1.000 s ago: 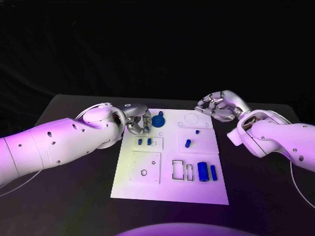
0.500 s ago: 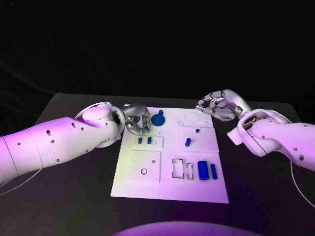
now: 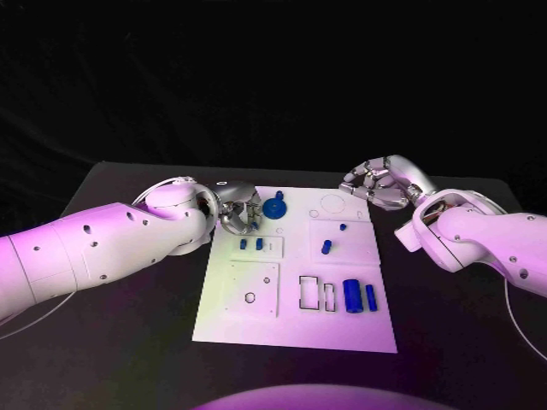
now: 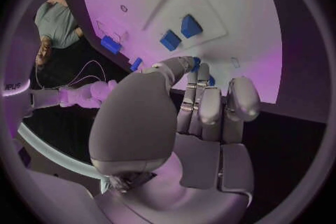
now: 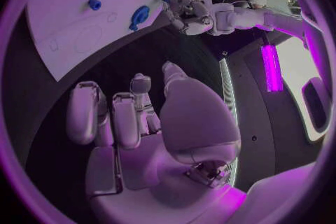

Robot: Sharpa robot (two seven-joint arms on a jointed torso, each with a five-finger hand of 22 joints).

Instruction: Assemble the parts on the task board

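Task board (image 3: 296, 320) lies mid-surface (image 3: 126, 184) between both arms. Left hand (image 3: 239, 211) at board's far left corner, fingers curled close by round blue part (image 3: 275, 210); whether they touch or grip it cannot be told. Right hand (image 3: 379, 185) off board's far right corner, above dark surface, fingers curled in, nothing in them. Two small blue parts (image 3: 250, 245) sit just in front of left hand; two blue cylinders (image 3: 360, 297) lie at near right, beside empty outlines.
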